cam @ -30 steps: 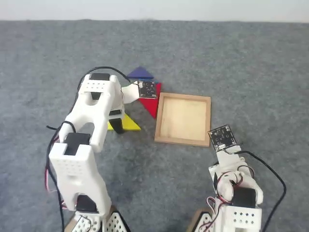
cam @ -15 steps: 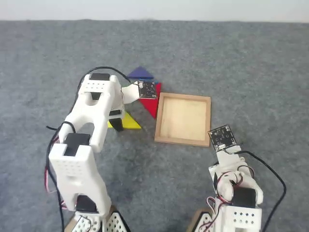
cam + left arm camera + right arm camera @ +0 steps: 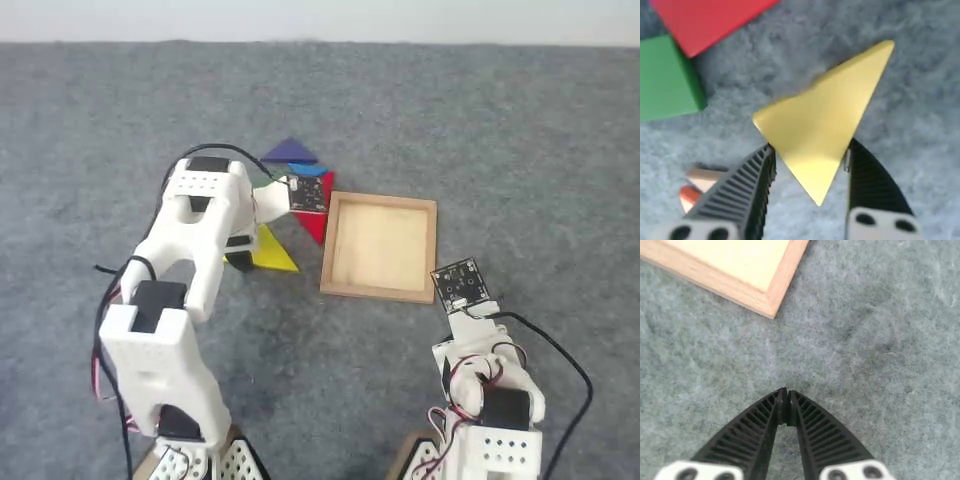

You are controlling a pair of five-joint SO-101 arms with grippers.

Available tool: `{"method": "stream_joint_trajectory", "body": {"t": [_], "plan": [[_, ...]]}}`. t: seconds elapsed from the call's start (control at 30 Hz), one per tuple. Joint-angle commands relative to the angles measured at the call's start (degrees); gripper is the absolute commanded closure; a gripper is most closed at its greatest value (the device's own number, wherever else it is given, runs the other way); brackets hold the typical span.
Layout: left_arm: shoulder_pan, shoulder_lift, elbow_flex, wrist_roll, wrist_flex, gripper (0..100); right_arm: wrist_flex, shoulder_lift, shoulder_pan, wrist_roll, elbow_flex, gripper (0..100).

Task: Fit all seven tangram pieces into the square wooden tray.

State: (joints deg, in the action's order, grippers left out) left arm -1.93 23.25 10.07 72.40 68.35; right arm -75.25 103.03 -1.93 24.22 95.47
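The task is at its beginning. The square wooden tray [image 3: 331, 245] lies a little right of the centre of the high view, on the grey felt tabletop [image 3: 500, 130], and its floor is bare: no piece is inside it.

The pieces that I can see are gathered just left of the tray. The flat yellow triangular piece [image 3: 275, 255] is lowest in the frame. The red piece [image 3: 318, 225] is just beside the tray's left rim, though I cannot tell if it touches it. Above these come a light blue piece [image 3: 310, 170] and a dark blue triangle [image 3: 290, 151], and a small part of a green piece [image 3: 262, 182] shows beside the left arm. That makes five pieces – the others, if they are there, are probably covered by this arm.

The left end effector [image 3: 809, 146] is over this group and grasps the yellow triangular piece, one jaw against each of two edges near a corner. Whether the piece is already off the tabletop, I cannot tell.

The right end effector [image 3: 786, 405] is clenched on nothing, just beside the tray's lower right corner.

So I judge that the first piece is in hand but not placed – all seven are left to fit.
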Motion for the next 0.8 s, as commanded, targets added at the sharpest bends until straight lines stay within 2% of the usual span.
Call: {"method": "stream_joint_trajectory", "body": {"t": [0.0, 0.2, 0.33, 0.77], "plan": [[1.41, -2.02, -1.89, -0.79, 3.60, 81, -0.13, 0.84, 0.22, 0.44, 0.97, 99.1], [1.67, -2.11, -7.25, -0.70, 8.97, 78, -0.13, 0.84, 0.22, 0.44, 0.97, 99.1], [1.85, -2.02, -9.80, -0.70, 8.79, 72, -0.13, 0.84, 0.22, 0.44, 0.97, 99.1], [6.07, 0.44, -13.14, 1.41, 5.89, 69, -0.13, 0.84, 0.22, 0.44, 0.97, 99.1]]}}
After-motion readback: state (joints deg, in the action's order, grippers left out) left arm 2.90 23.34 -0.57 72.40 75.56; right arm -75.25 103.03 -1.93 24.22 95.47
